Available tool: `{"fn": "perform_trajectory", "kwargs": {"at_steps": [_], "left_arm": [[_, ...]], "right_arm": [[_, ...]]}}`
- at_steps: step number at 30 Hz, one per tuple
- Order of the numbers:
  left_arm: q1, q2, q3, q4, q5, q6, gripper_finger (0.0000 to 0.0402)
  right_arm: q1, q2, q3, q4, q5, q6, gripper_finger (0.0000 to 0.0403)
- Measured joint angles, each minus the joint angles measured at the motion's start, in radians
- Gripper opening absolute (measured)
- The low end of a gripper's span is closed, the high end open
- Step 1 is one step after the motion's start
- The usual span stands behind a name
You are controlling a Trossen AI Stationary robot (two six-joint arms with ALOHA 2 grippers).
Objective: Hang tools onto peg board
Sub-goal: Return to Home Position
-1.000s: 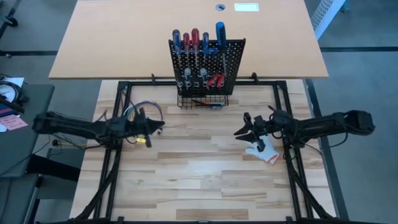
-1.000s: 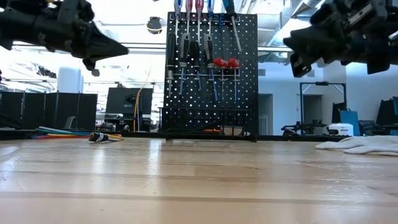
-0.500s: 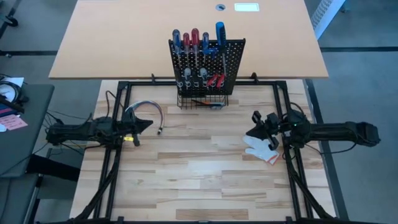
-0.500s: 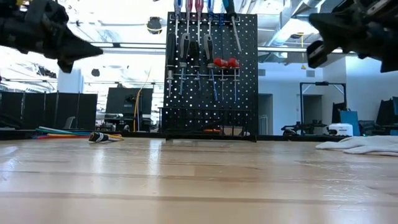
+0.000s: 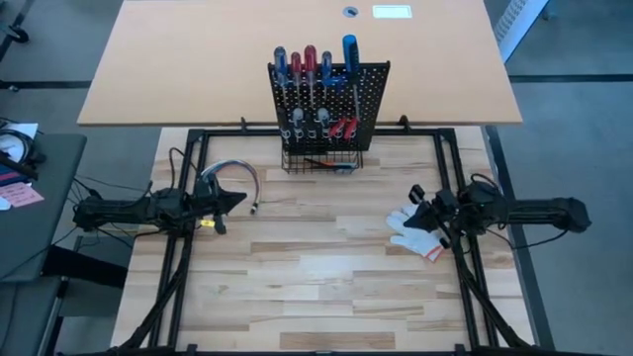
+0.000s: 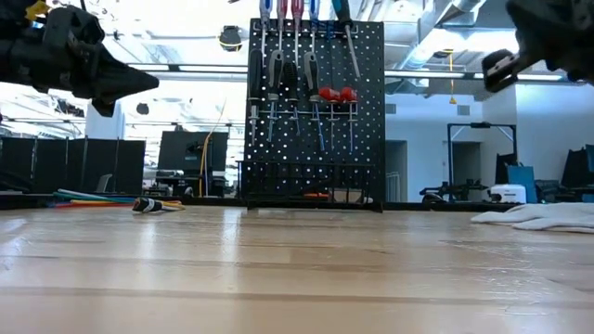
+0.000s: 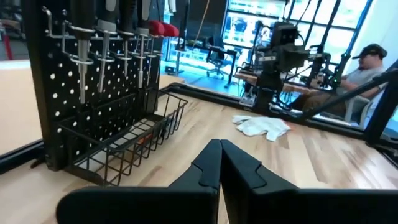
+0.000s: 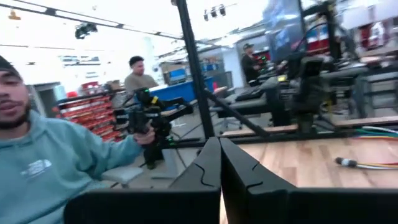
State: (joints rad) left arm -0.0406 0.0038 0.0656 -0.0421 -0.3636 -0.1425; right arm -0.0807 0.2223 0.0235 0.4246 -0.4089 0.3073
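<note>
1. The peg board (image 5: pixel 376 94) is standing upright at the far middle of the table (image 5: pixel 326 287). The tools (image 5: pixel 311 61) are hanging in two rows on its near face, long axes vertical and handles up. A few small things are lying in its wire basket (image 5: pixel 321 163), too small to name.
2. The left gripper (image 5: pixel 237 198) is hovering over the left side of the table, just near of the wire bundle (image 5: pixel 232 173). Its fingers are pressing together on nothing. The board is lying far and to the right of it.
3. The right gripper (image 5: pixel 420 205) is hovering over the right side, above the far edge of the white glove (image 5: pixel 413 235). Its fingers are likewise closing on nothing. The board is lying far and to the left of it.
4. Both grippers are sitting about equally far from the board, and no loose tool is showing on the table. The hanging therefore looks finished, and the coming move is probably a plain retreat away from the board, with nothing to carry.
5. Compared with a second ago, both grippers are sitting farther out toward their own sides. The left one is barely differing from half a second ago. The right one is still sliding right and is now almost leaving the low view. Board and tools are staying as they were.
</note>
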Motion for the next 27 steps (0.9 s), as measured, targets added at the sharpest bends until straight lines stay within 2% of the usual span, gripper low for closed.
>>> {"fn": "perform_trajectory", "kwargs": {"at_steps": [4,8,18,27], "left_arm": [[0.000,0.000,-0.001,0.004,0.041,0.024,0.0000],[0.000,0.000,-0.002,0.005,0.048,0.053,0.0000],[0.000,0.001,-0.002,0.003,0.051,0.098,0.0000],[0.000,0.001,-0.003,-0.005,0.122,0.205,0.0000]], "right_arm": [[0.001,-0.133,0.000,-0.184,0.091,-0.027,0.0001],[0.001,-0.222,-0.014,-0.284,0.105,-0.050,0.0003],[0.002,-0.209,-0.016,-0.359,0.123,-0.115,0.0006],[0.002,-0.206,-0.016,-0.361,0.123,-0.133,0.0006]]}}
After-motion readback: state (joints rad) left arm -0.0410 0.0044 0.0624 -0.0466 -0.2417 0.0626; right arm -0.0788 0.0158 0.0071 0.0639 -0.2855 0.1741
